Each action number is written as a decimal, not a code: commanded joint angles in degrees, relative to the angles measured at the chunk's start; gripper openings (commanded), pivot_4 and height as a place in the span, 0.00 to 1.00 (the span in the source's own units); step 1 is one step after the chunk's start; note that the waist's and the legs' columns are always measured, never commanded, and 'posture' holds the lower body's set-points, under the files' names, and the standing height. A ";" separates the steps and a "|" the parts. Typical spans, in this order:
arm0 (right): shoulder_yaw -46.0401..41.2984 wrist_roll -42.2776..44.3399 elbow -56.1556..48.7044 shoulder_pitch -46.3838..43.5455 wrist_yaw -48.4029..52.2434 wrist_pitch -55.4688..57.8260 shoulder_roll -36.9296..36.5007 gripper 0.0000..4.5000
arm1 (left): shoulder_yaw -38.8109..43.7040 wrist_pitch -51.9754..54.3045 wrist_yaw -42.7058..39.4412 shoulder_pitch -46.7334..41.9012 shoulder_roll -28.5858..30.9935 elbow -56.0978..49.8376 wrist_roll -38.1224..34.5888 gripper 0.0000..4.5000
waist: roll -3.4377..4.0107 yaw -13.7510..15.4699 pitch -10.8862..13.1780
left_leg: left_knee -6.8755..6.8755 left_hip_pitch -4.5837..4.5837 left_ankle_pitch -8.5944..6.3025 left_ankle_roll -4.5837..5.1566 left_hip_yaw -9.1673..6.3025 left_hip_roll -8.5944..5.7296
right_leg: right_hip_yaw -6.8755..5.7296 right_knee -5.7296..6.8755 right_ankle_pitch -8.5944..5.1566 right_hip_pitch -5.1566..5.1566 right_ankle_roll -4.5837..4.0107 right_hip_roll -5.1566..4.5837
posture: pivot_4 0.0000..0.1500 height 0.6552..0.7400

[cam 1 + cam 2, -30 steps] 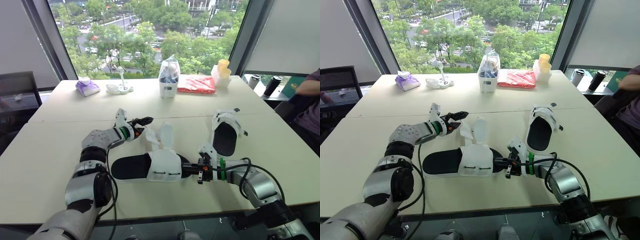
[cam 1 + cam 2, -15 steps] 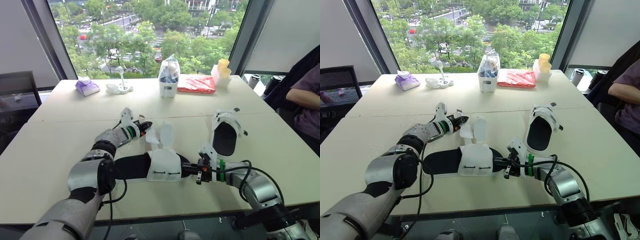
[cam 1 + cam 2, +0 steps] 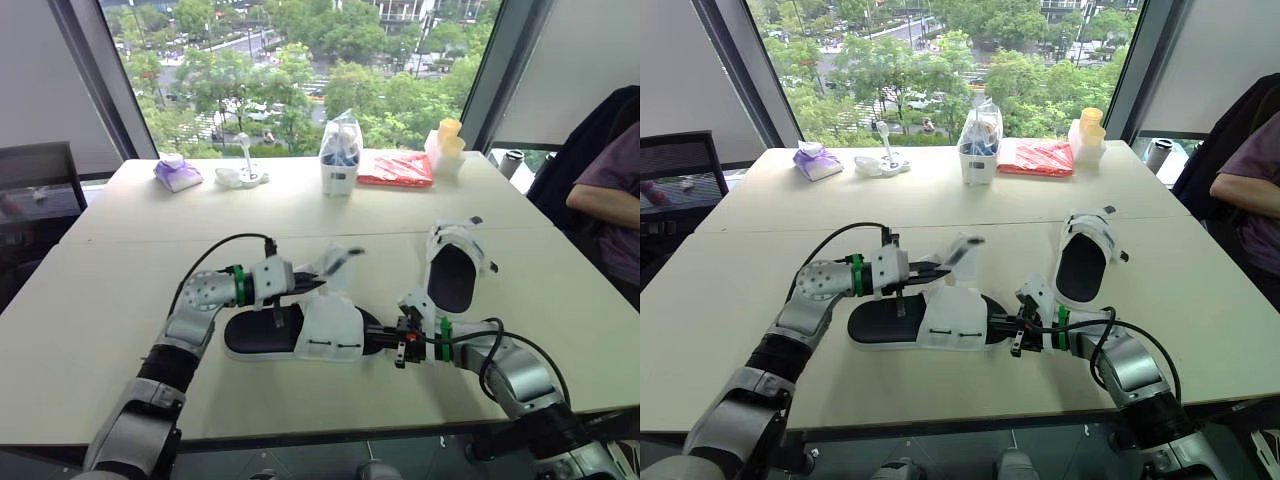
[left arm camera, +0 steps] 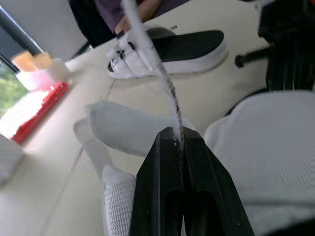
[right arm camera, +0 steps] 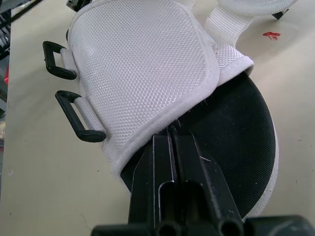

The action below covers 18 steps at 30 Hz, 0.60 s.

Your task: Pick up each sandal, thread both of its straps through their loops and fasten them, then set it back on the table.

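While closed, left claw (image 4: 178, 136) on strap (image 3: 336, 262)

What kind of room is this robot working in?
Probably an upper-floor office or meeting room: wide cream tables pushed together, tall windows looking down on trees and a street, and a black office chair on the robot's left.

Along the counter's (image 3: 90, 290) far edge you have a purple pouch (image 3: 176, 174) at 11 o'clock, a bagged container (image 3: 339, 155) at 12, then a red packet (image 3: 393, 169) and yellow cups (image 3: 446, 146) at 1. A person (image 3: 607, 195) sits at 3 o'clock.
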 commanded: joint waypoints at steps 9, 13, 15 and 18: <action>1.22 -3.26 4.09 0.23 -1.38 -0.51 0.21 0.00 | -17.20 -18.63 85.38 -15.54 14.78 11.27 69.58 0.01 | -0.01 0.70 0.00 | -0.02 0.04 0.01 0.02 0.00 -0.02 | -0.02 0.07 0.13 -0.01 0.35 0.04 | 1.00 1.00; 1.05 -3.22 4.22 0.14 -1.37 -0.37 0.13 0.00 | -25.29 -14.96 100.08 -19.25 14.69 14.01 76.09 0.01 | -0.02 0.61 0.00 | -0.06 0.03 0.01 0.02 -0.03 -0.01 | -0.08 0.17 0.13 -0.07 0.40 0.06 | 1.00 1.00; 1.01 -3.24 4.34 0.09 -1.32 -0.33 0.08 0.00 | -28.09 -14.06 104.16 -20.48 14.60 14.99 77.38 0.01 | -0.02 0.63 0.00 | -0.07 0.03 0.01 0.02 -0.04 -0.01 | -0.11 0.19 0.12 -0.08 0.41 0.06 | 1.00 1.00; 1.02 -3.33 4.54 -0.01 -1.31 -0.24 0.09 0.00 | -30.91 -12.51 107.85 -21.52 14.73 16.28 78.07 0.17 | -0.02 0.64 0.00 | -0.05 0.02 0.01 0.02 -0.04 -0.01 | -0.12 0.19 0.12 -0.07 0.40 0.05 | 1.00 1.00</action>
